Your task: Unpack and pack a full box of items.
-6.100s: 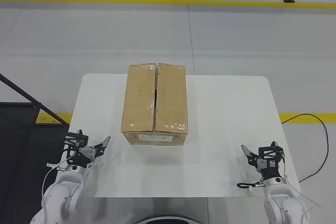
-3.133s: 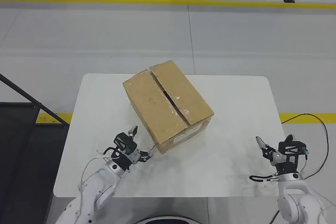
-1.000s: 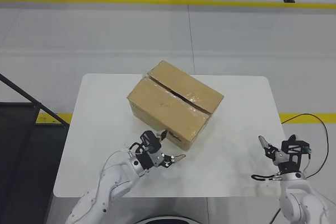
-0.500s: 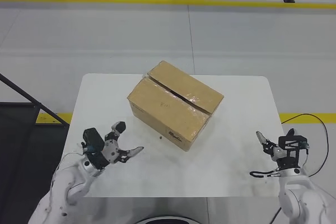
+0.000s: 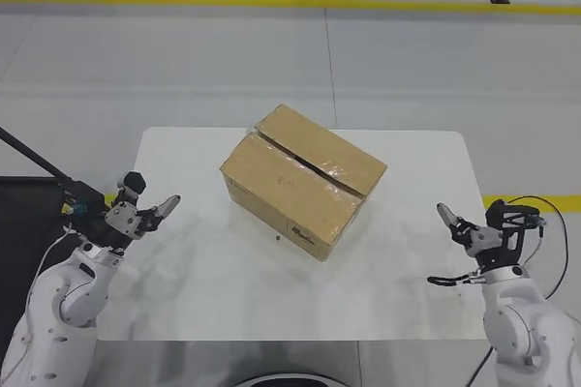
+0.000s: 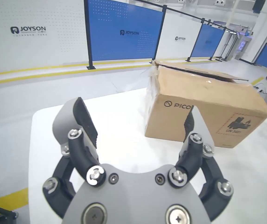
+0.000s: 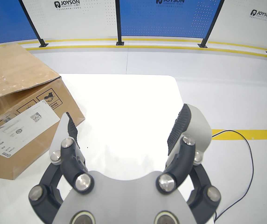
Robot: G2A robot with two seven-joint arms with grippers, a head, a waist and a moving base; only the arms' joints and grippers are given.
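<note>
A brown corrugated cardboard box (image 5: 303,180) sits on the white, round-cornered tabletop (image 5: 407,281), slightly left of centre towards the far edge. It is turned askew, so one corner points to the near side. Its two top flaps lie shut but not flat. The seam gapes a little, and glossy, crinkled clear tape (image 5: 321,172) runs across it. A white paper label (image 7: 19,127) is stuck on the side facing the right arm.

The left hand (image 6: 135,108) hovers by the middle of the left edge of the tabletop and the right hand (image 7: 126,110) by the near right edge. Both are well apart from the box, with their ribbed black pads spread and nothing between them. This flanking stance probably leaves room to come at the flaps from either side, so unpacking looks not yet begun.
</note>
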